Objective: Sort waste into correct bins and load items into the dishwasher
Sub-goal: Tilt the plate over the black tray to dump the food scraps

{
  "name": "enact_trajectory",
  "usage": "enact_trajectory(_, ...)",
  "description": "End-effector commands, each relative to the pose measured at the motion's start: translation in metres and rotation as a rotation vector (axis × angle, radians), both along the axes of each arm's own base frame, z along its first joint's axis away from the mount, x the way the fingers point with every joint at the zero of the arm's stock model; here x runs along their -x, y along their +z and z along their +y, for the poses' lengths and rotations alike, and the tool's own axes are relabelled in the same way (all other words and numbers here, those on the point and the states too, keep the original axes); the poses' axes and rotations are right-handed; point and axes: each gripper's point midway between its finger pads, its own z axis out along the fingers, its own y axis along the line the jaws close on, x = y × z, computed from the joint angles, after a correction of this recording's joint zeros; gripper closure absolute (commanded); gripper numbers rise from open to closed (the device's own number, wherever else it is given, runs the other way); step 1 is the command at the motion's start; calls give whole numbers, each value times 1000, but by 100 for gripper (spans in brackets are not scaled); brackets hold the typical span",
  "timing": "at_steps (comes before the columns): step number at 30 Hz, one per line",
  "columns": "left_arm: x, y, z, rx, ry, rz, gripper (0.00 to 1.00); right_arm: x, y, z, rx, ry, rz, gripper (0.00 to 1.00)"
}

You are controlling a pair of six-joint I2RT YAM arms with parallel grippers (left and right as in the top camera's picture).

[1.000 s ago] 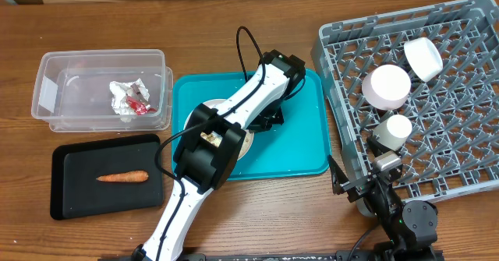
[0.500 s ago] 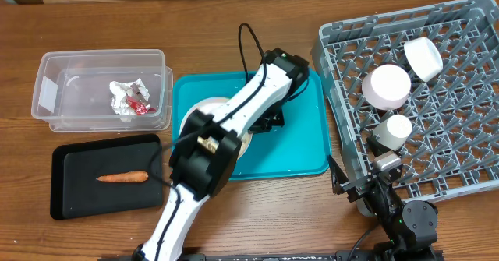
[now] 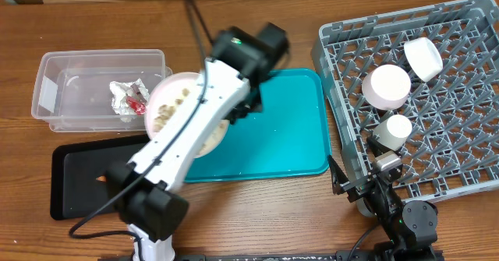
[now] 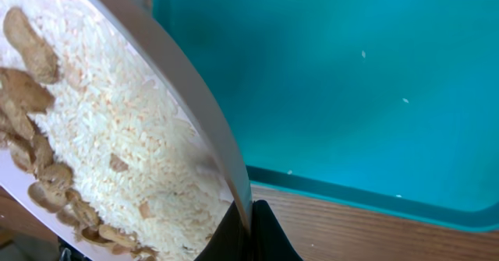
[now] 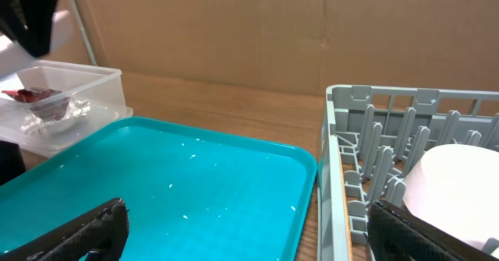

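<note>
The left gripper [image 4: 248, 228] is pinched shut on the rim of the white dinner plate [image 3: 175, 109]. In the wrist view its dark fingers [image 4: 261, 234] clamp the plate's lower edge, one on each side. The plate is tilted and carries a layer of rice [image 4: 125, 128], with beige food scraps [image 4: 27, 54] gathered along one side. From overhead it hangs across the gap between two containers: its left edge overlaps the right end of the clear plastic tub [image 3: 62, 66] and its right part lies over the left edge of the teal serving tray [image 3: 288, 136]. A few stray grains are scattered on the tray.

Inside the tub lie the crumpled foil [image 3: 121, 97] and the red-and-white wrapper [image 3: 140, 105], close together. The black tray [image 3: 70, 191] sits just in front of the tub on the wooden table [image 3: 234, 214], and the left arm crosses over much of it, hiding what is on it.

The grey dish rack [image 3: 452, 152] stands to the right of the teal tray. It holds two white bowls [image 3: 387, 86] and a small white cup [image 3: 398, 127], spread from its left side to its middle.

The right gripper [image 5: 245, 218] is held above the table at the rack's near-left corner. Its fingers are spread wide with nothing between them.
</note>
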Motion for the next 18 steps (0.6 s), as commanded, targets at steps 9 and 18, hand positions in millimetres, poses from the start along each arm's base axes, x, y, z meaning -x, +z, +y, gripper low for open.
enact_trajectory(9, -4, 17, 92, 72, 166, -19, 96, 0, 2, -1, -6, -4, -11, 0)
enact_trajectory(18, 14, -26, 146, 281, 287, -73, 96, 0, 2, -1, -5, -4, -11, 0)
